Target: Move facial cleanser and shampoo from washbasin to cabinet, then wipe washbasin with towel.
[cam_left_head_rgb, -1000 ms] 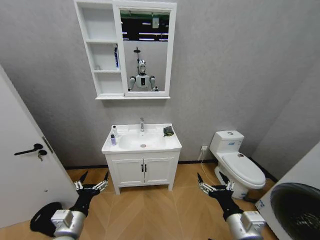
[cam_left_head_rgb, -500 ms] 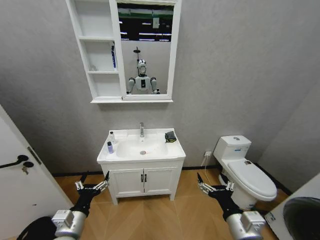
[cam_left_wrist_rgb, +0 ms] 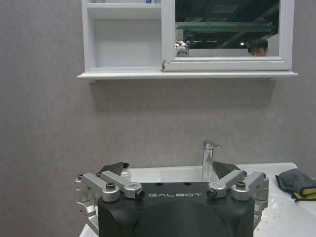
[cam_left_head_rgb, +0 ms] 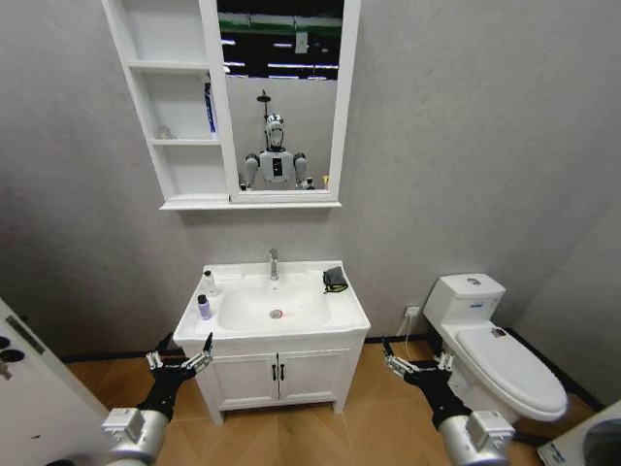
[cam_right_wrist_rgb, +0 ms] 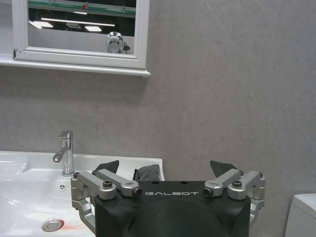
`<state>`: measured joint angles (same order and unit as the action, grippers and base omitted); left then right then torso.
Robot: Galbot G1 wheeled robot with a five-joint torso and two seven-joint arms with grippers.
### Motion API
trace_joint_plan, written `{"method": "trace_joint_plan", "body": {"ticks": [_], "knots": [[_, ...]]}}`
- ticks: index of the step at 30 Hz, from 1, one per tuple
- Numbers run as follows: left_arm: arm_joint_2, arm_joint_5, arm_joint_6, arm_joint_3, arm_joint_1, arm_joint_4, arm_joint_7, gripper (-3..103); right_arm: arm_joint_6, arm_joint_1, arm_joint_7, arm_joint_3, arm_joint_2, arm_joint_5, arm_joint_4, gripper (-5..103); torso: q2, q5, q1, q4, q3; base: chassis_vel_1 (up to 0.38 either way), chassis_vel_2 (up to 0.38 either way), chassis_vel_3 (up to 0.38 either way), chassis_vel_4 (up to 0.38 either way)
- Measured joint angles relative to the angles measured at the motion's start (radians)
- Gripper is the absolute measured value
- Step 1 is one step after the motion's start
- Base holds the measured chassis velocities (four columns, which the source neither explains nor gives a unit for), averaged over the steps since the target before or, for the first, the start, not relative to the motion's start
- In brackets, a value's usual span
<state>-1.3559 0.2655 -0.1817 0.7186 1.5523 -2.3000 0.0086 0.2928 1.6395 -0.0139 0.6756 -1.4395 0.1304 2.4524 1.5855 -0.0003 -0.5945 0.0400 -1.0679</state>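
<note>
Left gripper held low and forward, fingers spread apart, right gripper level with it, fingers likewise spread, both holding nothing.

My left gripper's body hides washbasin bowl and tap base. Towel cut by frame edge. Right wrist view: towel mostly behind my right gripper. Head view: two small bottles on basin rim too small to identify. Cabinet top cropped.
</note>
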Motion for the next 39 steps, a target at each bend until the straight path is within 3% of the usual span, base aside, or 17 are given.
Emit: {"method": "trace_joint_plan", "body": {"ticks": [29,34,39], "knots": [[-0.017,-0.032,0.018,-0.019,-0.002,0.024,-0.004,100,-0.003,-0.008,0.006,-0.005,-0.005,-0.003,-0.01,100,0.0,0.0004,-0.001,0.0,0.0,-0.167,0.164,0.164,-0.163],[-0.04,-0.066,0.043,-0.029,0.023,0.052,0.004,100,-0.01,-0.006,0.008,0.002,-0.008,-0.002,-0.013,100,0.0,0.0003,0.0,0.0,0.0,0.0,0.0,0.0,0.0],[-0.081,-0.121,0.147,-0.01,0.096,0.147,0.028,100,-0.022,-0.003,0.011,0.009,-0.02,-0.002,-0.015,100,0.0,0.0003,0.001,0.0,0.0,0.0,0.0,0.0,0.0]]}}
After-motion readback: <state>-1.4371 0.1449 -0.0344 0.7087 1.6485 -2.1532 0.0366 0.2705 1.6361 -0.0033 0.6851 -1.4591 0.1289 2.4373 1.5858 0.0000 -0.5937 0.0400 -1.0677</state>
